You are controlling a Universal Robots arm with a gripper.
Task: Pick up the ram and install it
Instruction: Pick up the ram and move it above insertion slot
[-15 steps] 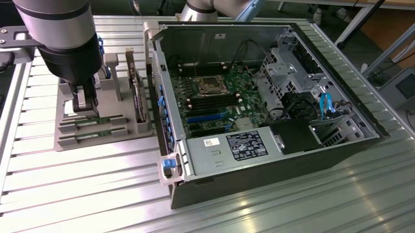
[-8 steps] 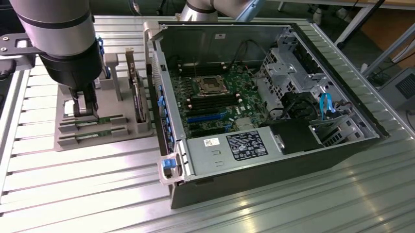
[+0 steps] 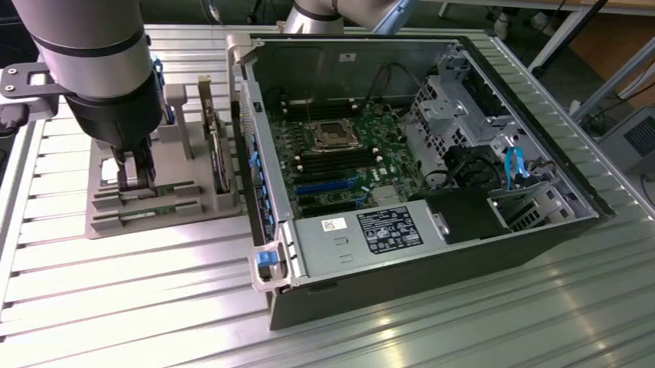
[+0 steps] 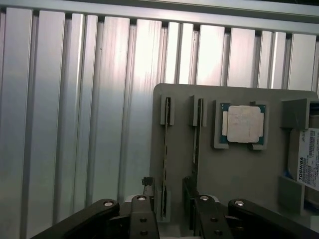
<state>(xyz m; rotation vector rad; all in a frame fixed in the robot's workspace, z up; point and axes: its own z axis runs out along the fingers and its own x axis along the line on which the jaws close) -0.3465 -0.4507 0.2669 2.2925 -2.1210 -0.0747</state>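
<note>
**Clerk:** Ribbed aluminium table (image 3: 123,307), left part of the exterior view: what is listed?

**Checker:** Item: grey holder (image 4: 239,174), slotted so boards stand on edge with room either side for gripping. Item: ram (image 4: 167,149), upright in its slot. Item: second stick (image 4: 199,134), neighbouring slot. Item: processor (image 4: 244,123), flat in its own pocket.

**Clerk:** Tool (image 4: 172,211)?

**Checker:** Low over the holder, fingers (image 4: 142,219) apart, straddling the ram; contact not evident. Ram not yet lifted; computer case (image 3: 348,57) lies open at frame centre in the exterior view.

**Clerk:** Obscured?

**Checker:** Near end of the ram, behind the fingers; drive (image 4: 304,159), cut off at the frame edge.
</note>
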